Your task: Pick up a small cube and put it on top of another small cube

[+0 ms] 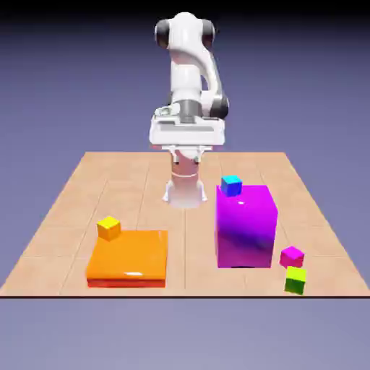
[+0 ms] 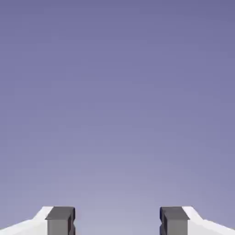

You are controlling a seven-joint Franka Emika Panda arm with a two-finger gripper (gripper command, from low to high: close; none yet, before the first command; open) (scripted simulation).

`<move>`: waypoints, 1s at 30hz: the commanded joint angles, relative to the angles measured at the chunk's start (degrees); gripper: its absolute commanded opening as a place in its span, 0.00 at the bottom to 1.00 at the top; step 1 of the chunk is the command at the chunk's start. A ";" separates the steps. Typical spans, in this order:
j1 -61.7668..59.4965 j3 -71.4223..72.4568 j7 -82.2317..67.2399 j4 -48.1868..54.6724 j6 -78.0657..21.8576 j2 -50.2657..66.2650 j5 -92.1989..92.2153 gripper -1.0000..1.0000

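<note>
Nothing done yet: my gripper hangs high with fingers spread and empty, small magenta cube untouched on the worktop beside the green cube; grasp and stacking remain.

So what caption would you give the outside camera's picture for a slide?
End effector open and raised at the table's far edge, well short of the small pink cube beside the green cube.

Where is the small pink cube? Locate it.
In the exterior view, the small pink cube sits near the table's front right, between the tall purple block and the green cube.
</note>
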 commanded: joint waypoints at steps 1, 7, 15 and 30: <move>1.58 0.28 -1.42 1.67 -1.64 2.08 -1.62 0.50; 11.03 1.96 -9.95 11.67 -11.49 14.54 -11.29 0.50; 23.63 4.21 -21.33 25.00 -24.61 31.15 -24.19 0.50; 28.16 14.49 -41.00 35.71 -35.13 56.87 -41.33 0.50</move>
